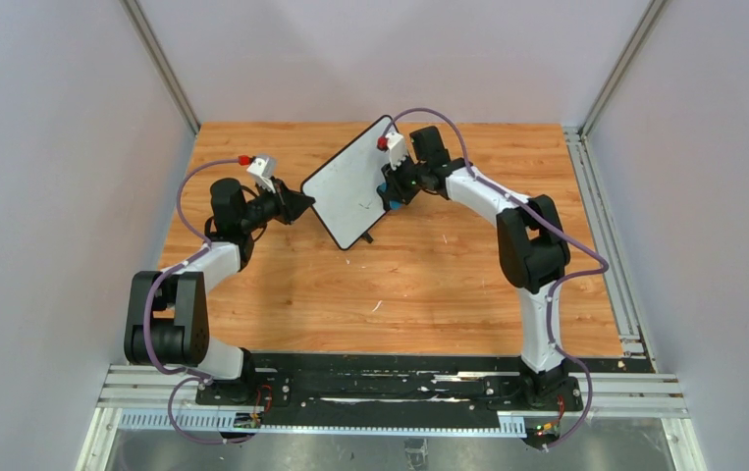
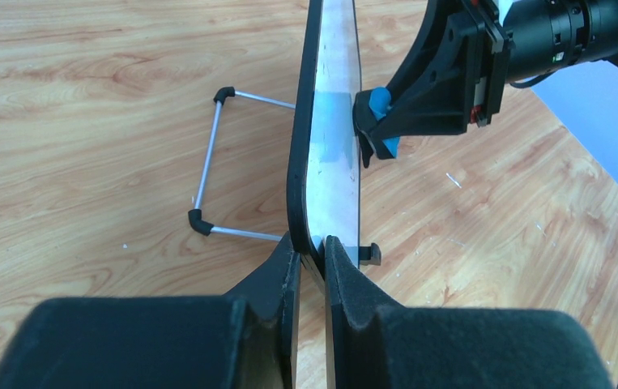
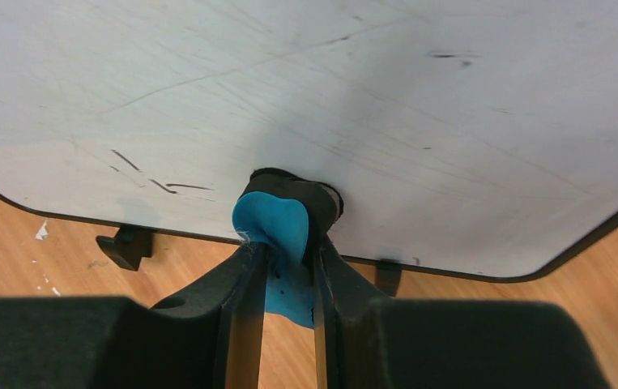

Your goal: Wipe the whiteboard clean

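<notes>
The whiteboard [image 1: 350, 182], white with a thin black frame, stands tilted near the middle back of the wooden table. My left gripper [image 1: 303, 204] is shut on its left edge; the left wrist view shows the board's edge [image 2: 313, 162] pinched between the black pads [image 2: 285, 267]. My right gripper [image 1: 393, 192] is shut on a blue eraser [image 3: 277, 231], whose black felt end presses against the board's face [image 3: 305, 97]. Faint black strokes [image 3: 147, 174] remain near the lower left of the face, and a short mark [image 3: 451, 57] sits at the upper right. The same eraser [image 2: 380, 109] shows against the board.
The board's wire stand [image 2: 212, 166] with black corner caps rests on the wood behind it. Small black feet [image 3: 123, 247] poke out under the lower frame. Grey walls enclose the table [image 1: 400, 294], and an aluminium rail [image 1: 606, 245] runs along the right side.
</notes>
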Tool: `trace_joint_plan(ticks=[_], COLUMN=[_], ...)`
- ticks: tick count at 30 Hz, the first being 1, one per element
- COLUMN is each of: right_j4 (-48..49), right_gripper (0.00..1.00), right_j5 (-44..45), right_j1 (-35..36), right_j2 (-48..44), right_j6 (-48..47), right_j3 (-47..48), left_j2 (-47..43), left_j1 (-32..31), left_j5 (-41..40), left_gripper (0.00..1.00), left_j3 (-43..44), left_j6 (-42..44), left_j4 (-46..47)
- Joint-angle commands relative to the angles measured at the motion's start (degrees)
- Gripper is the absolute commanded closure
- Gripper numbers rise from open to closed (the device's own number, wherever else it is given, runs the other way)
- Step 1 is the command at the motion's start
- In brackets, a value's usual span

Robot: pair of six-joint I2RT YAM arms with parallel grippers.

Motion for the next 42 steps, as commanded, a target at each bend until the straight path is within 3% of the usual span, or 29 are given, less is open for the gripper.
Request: trace_joint_plan(ticks=[1, 17, 33, 42], right_j4=[-1.1, 1.5, -0.8, -0.1], right_gripper=[0.99, 0.99, 0.99, 0.99], right_j5=[-0.2, -1.3, 0.2, -0.6], right_j1=[-0.7, 4.3, 2.3, 3.1], right_j2=[1.8, -2.6, 0.5, 0.1], right_j6=[-0.4, 1.2, -0.1, 1.1], right_j3=[3.0, -5.6, 0.7, -0.8], left_j2=[0.9, 0.9, 0.7, 0.8], left_j1=[-0.2, -0.3, -0.3, -0.4], left_j5=[-0.4, -0.3, -0.2, -0.2], left_gripper=[1.00, 1.00, 1.00, 1.00], left_j3=[-0.3, -0.1, -0.3, -0.1], left_j6=[6.3, 6.4, 6.6, 6.6], left_j4=[-4.3, -4.5, -4.6, -4.7])
